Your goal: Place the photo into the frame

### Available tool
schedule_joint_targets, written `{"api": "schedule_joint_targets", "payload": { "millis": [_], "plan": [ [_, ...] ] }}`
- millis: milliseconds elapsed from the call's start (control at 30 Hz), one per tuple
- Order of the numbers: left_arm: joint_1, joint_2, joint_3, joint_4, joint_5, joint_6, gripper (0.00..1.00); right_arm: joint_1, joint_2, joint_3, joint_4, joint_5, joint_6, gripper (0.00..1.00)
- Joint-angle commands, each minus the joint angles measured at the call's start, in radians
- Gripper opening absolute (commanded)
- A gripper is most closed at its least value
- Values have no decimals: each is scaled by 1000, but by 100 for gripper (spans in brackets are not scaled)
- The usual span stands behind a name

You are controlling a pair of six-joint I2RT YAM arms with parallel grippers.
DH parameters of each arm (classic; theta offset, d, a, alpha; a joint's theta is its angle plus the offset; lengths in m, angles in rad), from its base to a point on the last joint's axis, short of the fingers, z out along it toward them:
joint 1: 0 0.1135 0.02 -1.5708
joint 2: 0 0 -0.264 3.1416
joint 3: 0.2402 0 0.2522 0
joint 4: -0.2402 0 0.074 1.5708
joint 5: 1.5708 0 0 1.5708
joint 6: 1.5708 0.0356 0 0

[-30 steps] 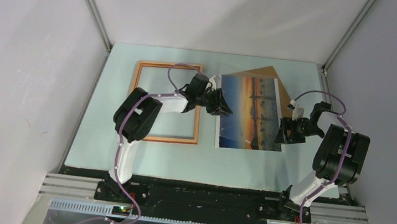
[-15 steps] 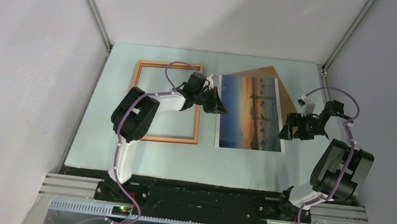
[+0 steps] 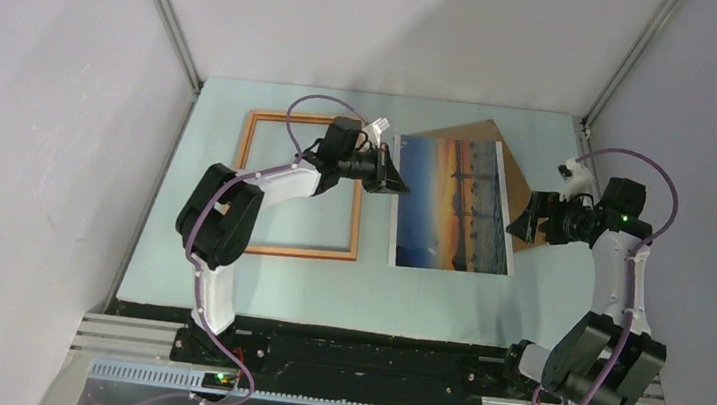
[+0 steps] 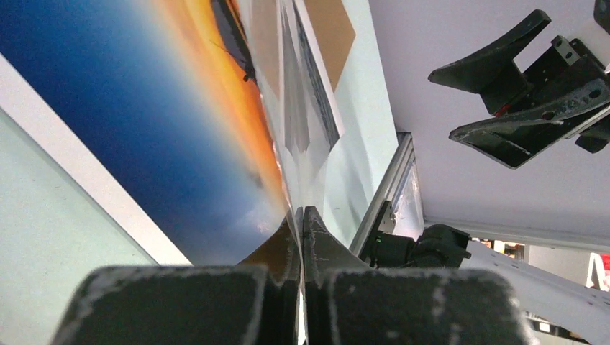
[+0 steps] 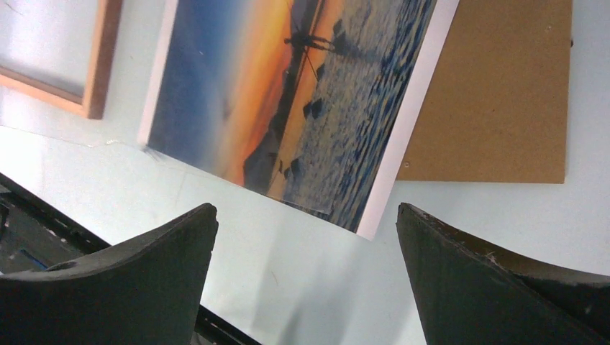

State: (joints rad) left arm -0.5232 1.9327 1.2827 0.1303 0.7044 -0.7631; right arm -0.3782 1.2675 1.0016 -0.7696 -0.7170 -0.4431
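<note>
**Left arm pinches a clear sheet's edge; right arm holds nothing**

The left gripper (image 3: 392, 179) is pressed together on the edge of a clear sheet above the photo (image 3: 453, 204), probably so it can lift the sheet off the print. The photo lies partly over a brown board (image 3: 473, 129). The right gripper (image 3: 526, 218), fingers spread, hovers by the photo's right edge.

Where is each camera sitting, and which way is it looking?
Top external: above and behind the arms, looking down at the table; both arms show, with the left end effector and right end effector.
Left wrist: on the left arm, looking along its shut fingers, which pinch the edge of a clear sheet.
Right wrist: on the right arm, looking down between its open fingers at the photo, the frame and the backing board.
Shared: all three see the photo.
</note>
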Motion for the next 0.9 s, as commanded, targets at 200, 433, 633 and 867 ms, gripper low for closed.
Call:
{"api": "schedule_joint_targets", "payload": {
  "millis": [200,433,633,867],
  "plan": [
    [6,-168,-17,49,77,95,0,17,-101,63,72,-83,179,99],
    [12,-273,-62,49,121,136,0,33,-106,93,140,-170,282,99],
    [23,-344,-98,49,161,174,0,53,-74,92,225,-283,383,99],
    [37,-409,-118,49,219,205,0,103,-47,92,307,-329,448,99]
  ]
}}
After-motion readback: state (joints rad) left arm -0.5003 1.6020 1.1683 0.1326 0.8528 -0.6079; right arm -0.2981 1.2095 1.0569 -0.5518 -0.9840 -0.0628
